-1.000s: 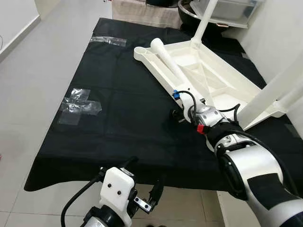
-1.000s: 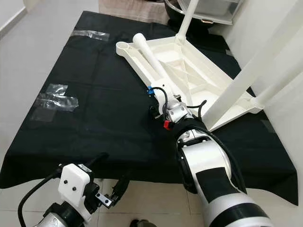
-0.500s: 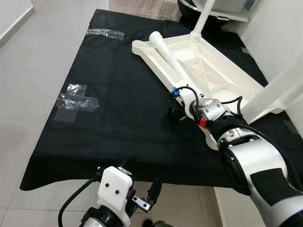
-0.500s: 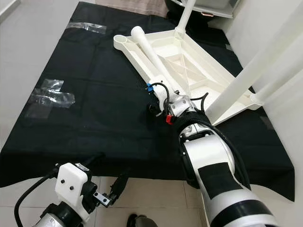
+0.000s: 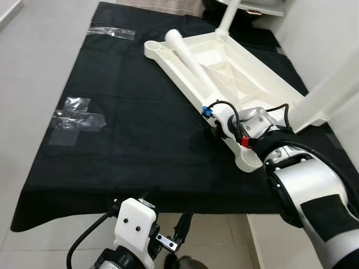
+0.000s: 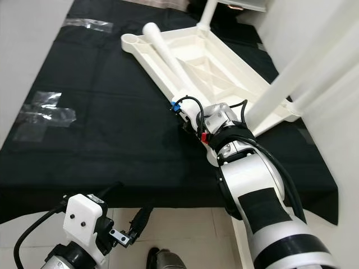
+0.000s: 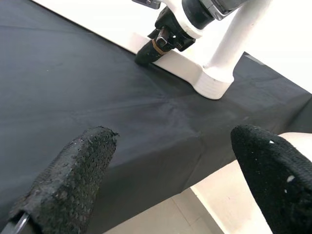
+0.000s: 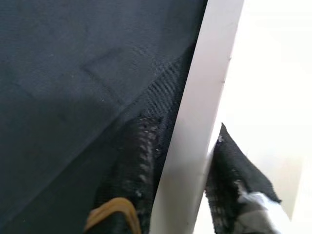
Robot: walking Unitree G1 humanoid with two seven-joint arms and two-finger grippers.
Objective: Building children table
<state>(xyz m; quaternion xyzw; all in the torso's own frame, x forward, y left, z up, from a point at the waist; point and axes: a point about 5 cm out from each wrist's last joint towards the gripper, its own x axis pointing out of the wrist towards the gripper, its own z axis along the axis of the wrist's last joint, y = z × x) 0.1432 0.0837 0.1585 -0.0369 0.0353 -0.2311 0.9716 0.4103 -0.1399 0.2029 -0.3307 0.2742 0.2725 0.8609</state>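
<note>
- Children's table (image 5: 241, 73), white, upside down on the black cloth (image 5: 123, 140) over the counter, legs up at the far and right corners.
- Loose leg (image 5: 190, 59) lying along the near-left rim of the tabletop.
- Right claw (image 8: 183, 161) clamped on that rim, one finger (image 8: 134, 161) outside on the cloth, the other inside the frame.
- Left claw (image 7: 170, 161) low at the counter's near edge, fingers spread wide, holding nothing.
- Clear tape (image 5: 76, 115) stuck on the cloth at the left.
</note>
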